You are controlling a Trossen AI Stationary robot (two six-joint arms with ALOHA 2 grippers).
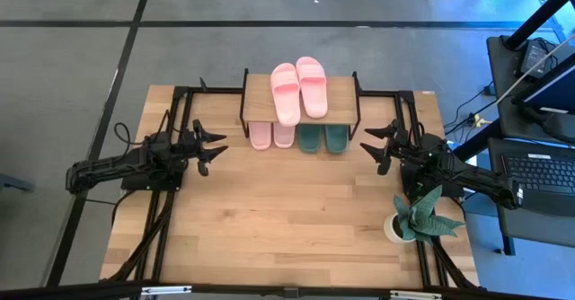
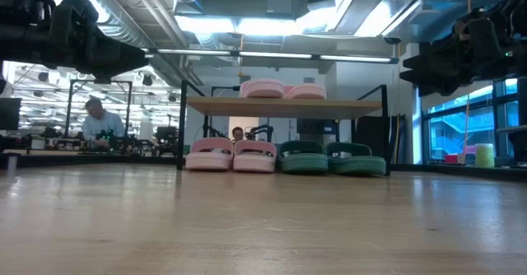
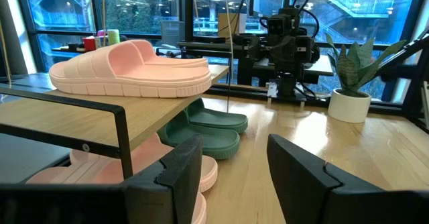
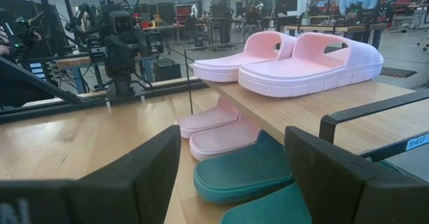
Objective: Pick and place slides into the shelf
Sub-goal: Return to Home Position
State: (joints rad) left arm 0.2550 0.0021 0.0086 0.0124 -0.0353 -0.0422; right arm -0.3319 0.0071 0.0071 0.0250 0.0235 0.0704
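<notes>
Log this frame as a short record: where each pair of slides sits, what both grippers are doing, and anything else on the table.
shelf: at the far edge of the table, between the arms
top board: light pink pair, side by side
under the board: second pink pair on the left arm's side, dark green pair beside it
slides outside the shelf: none seen
left gripper: fingers open, empty, clear of the shelf
right gripper: fingers open, empty, clear of the shelf
other: potted plant by the right arm

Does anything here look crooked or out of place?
Only slightly: on the shelf top, one pink slide sits angled and nearer the front edge than its mate. The pink pair and green pair underneath line up neatly. The left gripper and right gripper wait open alongside.
</notes>
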